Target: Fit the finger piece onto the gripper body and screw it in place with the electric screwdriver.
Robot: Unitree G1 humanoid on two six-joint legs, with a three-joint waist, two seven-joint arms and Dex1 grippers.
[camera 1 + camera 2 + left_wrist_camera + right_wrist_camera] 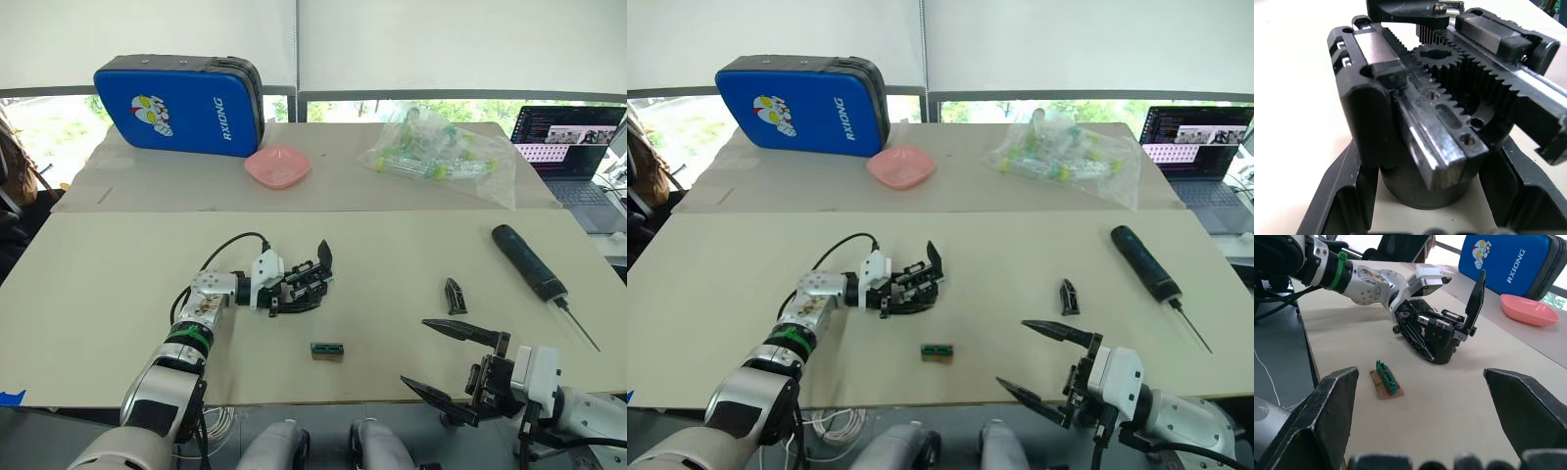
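Clutter sat behind the gripper body (pixel 306 284): one blue case (pixel 181 105), one pink dish (pixel 278 166), one bag of tubes (pixel 436 152). Left gripper (pixel 312 282) clamped that black geared block. One green-topped block (pixel 326 351) lay just before it; one finger piece (pixel 455 295) and one electric screwdriver (pixel 530 264) lay rightward. Right gripper (pixel 441 359) gaped, holding nothing.

Black gripper body (pixel 306 284) (gears exposed), finger piece (pixel 455 295) flat mid-table, electric screwdriver (pixel 530 264) beyond it.

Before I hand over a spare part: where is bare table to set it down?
Bare: between the gripper body and the finger piece. Crowded: around the left gripper and beside the electric screwdriver.
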